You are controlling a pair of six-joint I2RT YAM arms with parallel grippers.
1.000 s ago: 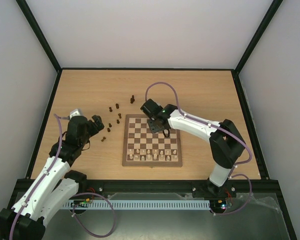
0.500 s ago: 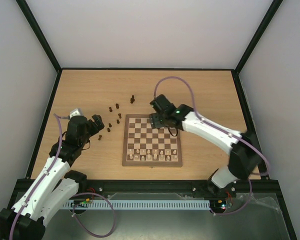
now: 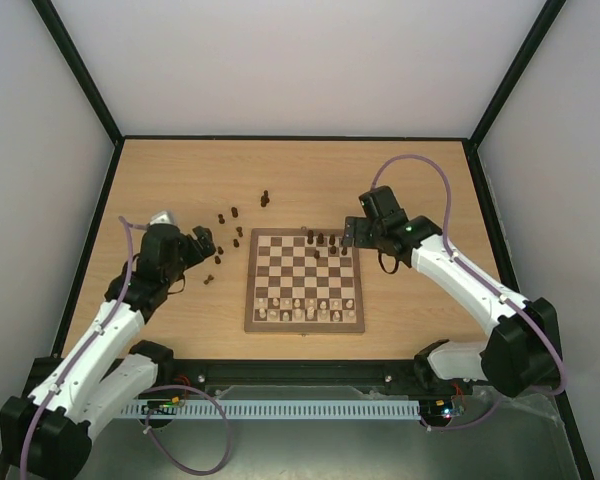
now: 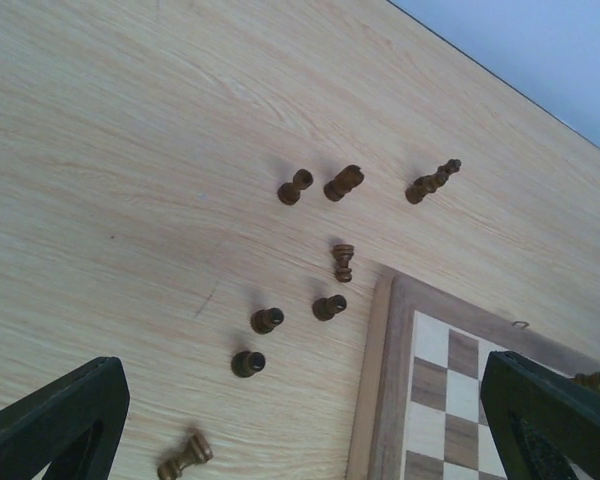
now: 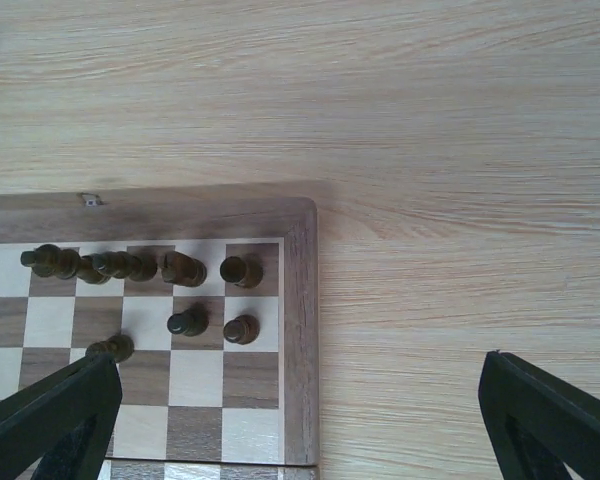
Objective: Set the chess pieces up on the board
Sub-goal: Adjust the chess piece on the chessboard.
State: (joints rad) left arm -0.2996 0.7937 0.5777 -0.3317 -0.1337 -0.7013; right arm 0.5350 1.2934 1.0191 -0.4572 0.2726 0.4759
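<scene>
The board (image 3: 251, 282) lies mid-table. Several dark chess pieces (image 3: 332, 241) stand in its two far rows at the right, also seen in the right wrist view as chess pieces (image 5: 182, 268) on the board (image 5: 300, 330). More dark chess pieces (image 3: 235, 242) are scattered on the table left of the board; the left wrist view shows them as chess pieces (image 4: 267, 320), some lying on their sides, beside the board's frame (image 4: 380, 400). My left gripper (image 3: 205, 245) (image 4: 300, 420) hangs open above them. My right gripper (image 3: 352, 235) (image 5: 295, 400) is open and empty over the board's far right corner.
Pale pieces (image 3: 310, 311) fill the board's two near rows. A black frame (image 3: 290, 138) and grey walls bound the light-wood tabletop (image 3: 420, 180). The right arm's purple cable (image 3: 410, 160) loops above the table.
My right gripper has opened and pulled back from the board's middle toward its far right corner, uncovering the dark pieces there. The left arm has edged slightly right.
</scene>
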